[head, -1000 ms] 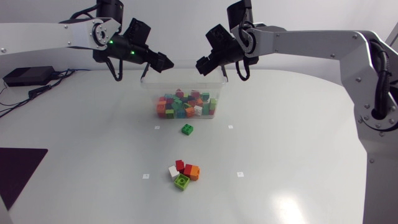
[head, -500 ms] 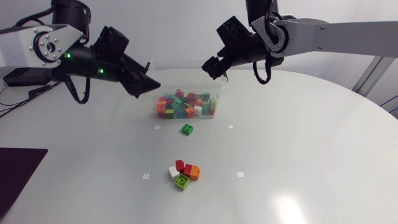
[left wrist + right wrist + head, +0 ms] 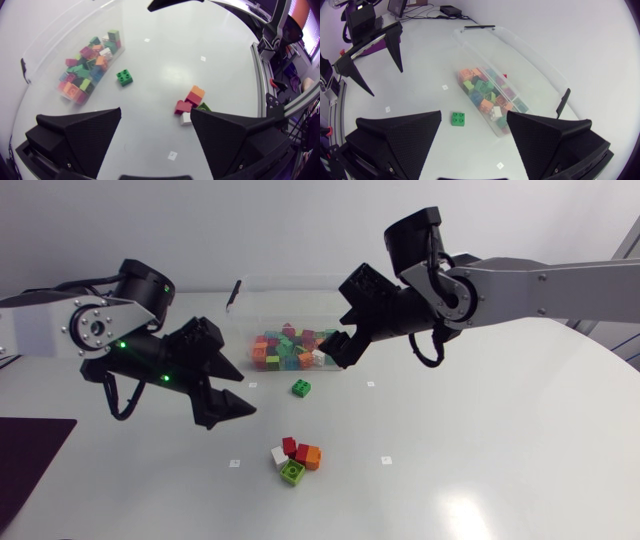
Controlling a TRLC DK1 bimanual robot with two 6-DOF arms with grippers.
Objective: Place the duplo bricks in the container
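Note:
A clear plastic container (image 3: 285, 302) holds many coloured duplo bricks at the table's far middle. In front of it lies a single green brick (image 3: 301, 388). Nearer still is a small cluster (image 3: 296, 459) of white, red, orange and lime bricks. My left gripper (image 3: 241, 395) hovers open and empty, left of the green brick and above-left of the cluster. Its wrist view shows the green brick (image 3: 124, 77) and the cluster (image 3: 190, 104) ahead of its fingers. My right gripper (image 3: 337, 350) hangs open and empty by the container's front right corner, with the green brick (image 3: 458, 119) between its spread fingertips, far below.
The container's black lid clips (image 3: 234, 292) stick up at its ends. Small white marks (image 3: 235, 463) dot the table around the bricks. A dark mat (image 3: 30, 450) lies at the left front edge. My left gripper (image 3: 375, 60) shows across the table in the right wrist view.
Both arms have come forward from above the container. The left gripper swung down towards the loose bricks; the right gripper moved to the container's front right corner.

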